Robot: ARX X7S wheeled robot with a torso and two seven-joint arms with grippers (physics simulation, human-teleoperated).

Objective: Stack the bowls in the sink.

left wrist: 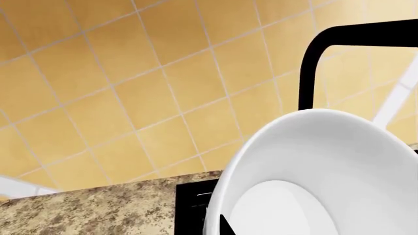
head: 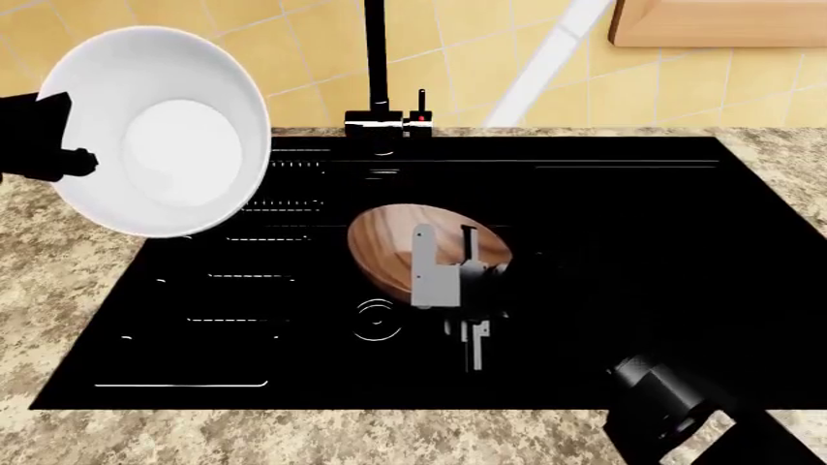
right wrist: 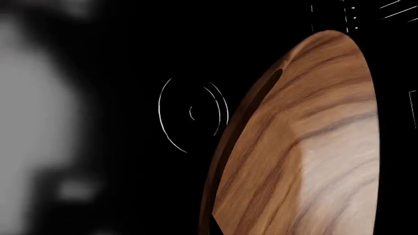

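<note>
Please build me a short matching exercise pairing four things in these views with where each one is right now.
Things:
1. white bowl
2. wooden bowl
3. faucet
4. drain ring

Places:
A. standing at the sink's back edge
B. held up at the head view's left, tilted
C. on the sink floor, near the wooden bowl
D. at the right gripper, over the basin

Pairs: 1-B, 2-D, 3-A, 4-C

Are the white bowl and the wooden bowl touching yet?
Apart. The head view shows the white bowl held up at the left, with black sink visible between it and the wooden bowl.
</note>
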